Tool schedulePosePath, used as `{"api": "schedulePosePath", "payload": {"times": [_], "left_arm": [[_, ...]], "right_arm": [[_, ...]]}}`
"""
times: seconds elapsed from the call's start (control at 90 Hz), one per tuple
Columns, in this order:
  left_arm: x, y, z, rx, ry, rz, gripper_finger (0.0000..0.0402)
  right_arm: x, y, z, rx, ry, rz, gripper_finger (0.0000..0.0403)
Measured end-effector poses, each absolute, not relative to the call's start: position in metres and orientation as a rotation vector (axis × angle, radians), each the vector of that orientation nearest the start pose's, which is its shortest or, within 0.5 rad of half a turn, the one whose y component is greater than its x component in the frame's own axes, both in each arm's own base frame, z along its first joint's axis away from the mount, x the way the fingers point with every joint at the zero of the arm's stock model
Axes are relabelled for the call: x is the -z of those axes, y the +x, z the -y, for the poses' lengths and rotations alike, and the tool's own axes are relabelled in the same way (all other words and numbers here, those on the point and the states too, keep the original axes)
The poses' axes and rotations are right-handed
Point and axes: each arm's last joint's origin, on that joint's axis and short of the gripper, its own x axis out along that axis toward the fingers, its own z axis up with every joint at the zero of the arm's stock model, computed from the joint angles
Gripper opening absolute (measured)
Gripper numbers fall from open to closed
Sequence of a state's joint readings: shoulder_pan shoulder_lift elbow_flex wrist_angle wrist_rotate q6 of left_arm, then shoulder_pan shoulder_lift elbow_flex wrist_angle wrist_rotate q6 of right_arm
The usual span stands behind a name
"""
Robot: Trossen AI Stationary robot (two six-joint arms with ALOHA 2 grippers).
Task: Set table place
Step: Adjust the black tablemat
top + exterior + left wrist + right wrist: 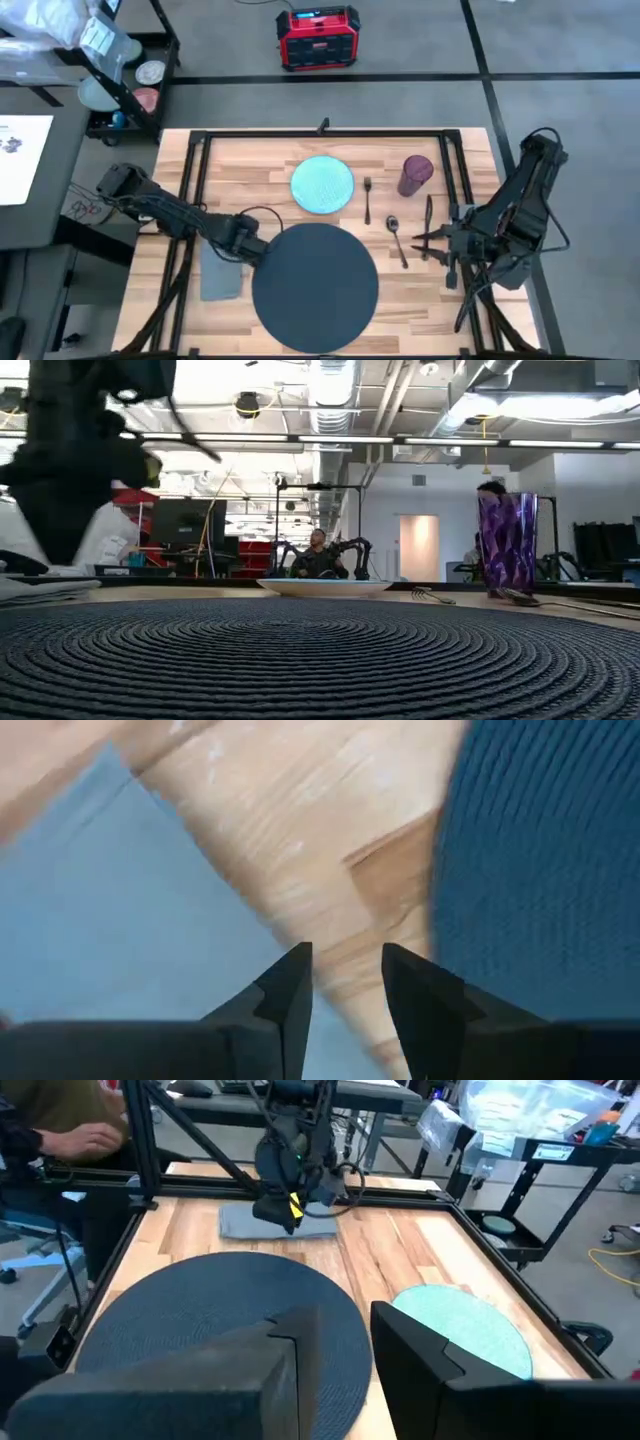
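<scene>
While the left gripper point(262, 252) hovers slightly parted between napkin point(221, 272) and mat point(316, 290), nothing is held. Near the table's point(250, 170) right edge, the right gripper point(420, 239) waits, fingers apart.

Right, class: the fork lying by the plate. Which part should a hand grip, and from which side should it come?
Probably the handle's middle. The fork lies flat on the table, so come straight down with fingers across its narrow width. The plate sits close on one side and the cup stands on the other, leaving little room for a sideways approach. The right hand is nearer.
</scene>
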State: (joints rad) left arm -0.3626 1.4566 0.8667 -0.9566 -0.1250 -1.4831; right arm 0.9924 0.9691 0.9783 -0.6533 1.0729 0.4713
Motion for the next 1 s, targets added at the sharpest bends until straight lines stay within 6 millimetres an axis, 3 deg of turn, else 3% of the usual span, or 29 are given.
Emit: {"api": "schedulePosePath", "payload": {"times": [0.111, 0.411, 0.578, 0.722, 1.0], "left_arm": [[-0.179, 0.224, 0.081, -0.92, -0.883, -1.199, 0.0107], [-0.162, 0.228, 0.083, -1.068, -0.88, -1.237, 0.0107], [-0.182, 0.231, 0.087, -1.18, -0.754, -1.281, 0.0107], [-0.193, 0.238, 0.092, -1.14, -0.768, -1.301, 0.0107], [-0.169, 0.245, 0.097, -1.181, -0.745, -1.42, 0.0107]], "right_arm": [[-0.334, 0.12, -0.137, 0.151, -0.08, -0.299, 0.0077], [-0.332, 0.117, -0.138, 0.153, -0.012, -0.307, 0.0077], [-0.331, 0.112, -0.141, 0.124, -0.006, -0.315, 0.0077], [-0.331, 0.11, -0.142, 0.114, -0.01, -0.313, 0.0077], [-0.331, 0.11, -0.142, 0.119, -0.02, -0.312, 0.0077]]}}
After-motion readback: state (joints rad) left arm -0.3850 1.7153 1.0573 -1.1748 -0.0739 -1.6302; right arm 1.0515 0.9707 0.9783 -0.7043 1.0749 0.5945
